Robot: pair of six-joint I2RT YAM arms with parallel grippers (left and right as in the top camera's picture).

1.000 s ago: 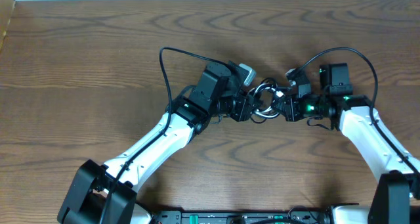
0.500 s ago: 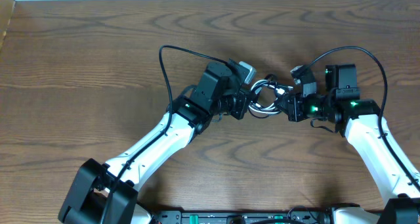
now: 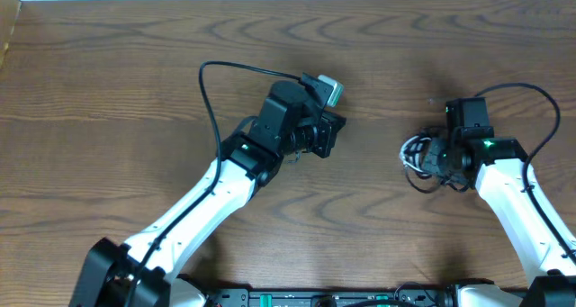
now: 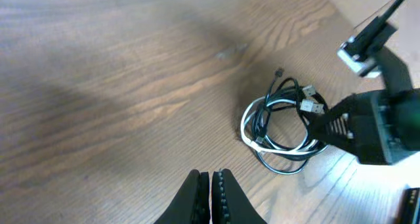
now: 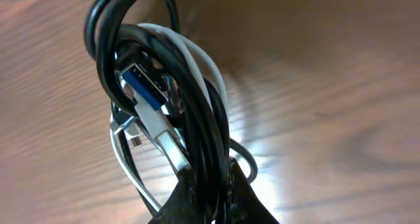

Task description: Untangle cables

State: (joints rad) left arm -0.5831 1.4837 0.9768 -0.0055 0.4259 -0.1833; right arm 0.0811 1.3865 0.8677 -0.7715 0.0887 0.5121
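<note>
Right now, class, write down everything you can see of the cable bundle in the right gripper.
The cable bundle is a small tangled coil of thin black and white cords looped over one another. The sheaths look glossy and rubbery. Several silver plug ends stick out, one with a blue tongue. The right gripper is shut on one side of the coil, and the loops stand out beyond its fingers over the wooden table. Whether the coil touches the table cannot be told.
</note>
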